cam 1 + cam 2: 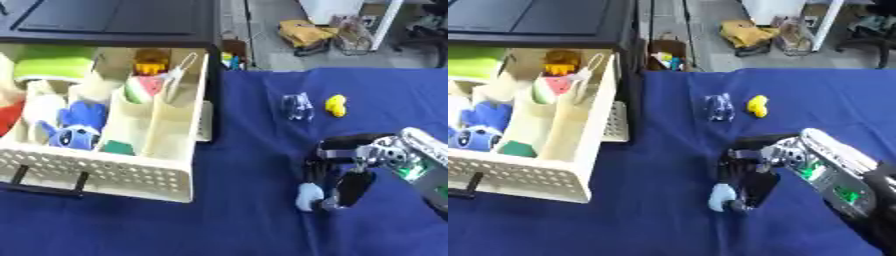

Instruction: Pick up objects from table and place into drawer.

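Your right hand (354,172) comes in from four o'clock and hangs fingers-down over the blue tablecloth (254,210). Its fingers are curled down beside a small pale blue object (308,196), which lies on the cloth at the hand's seven o'clock, touching or just beside the fingertips; you cannot tell whether they actually pinch it. At the hand's twelve o'clock, well apart, a small yellow toy (336,105) lies on the cloth, with a clear plastic piece (297,106) just beside it at nine o'clock. The open cream drawer (188,165) sits at the hand's ten o'clock, already holding a blue plush toy (79,125), a green soft thing (52,62) and a watermelon-slice toy (144,89). Your left hand does not show.
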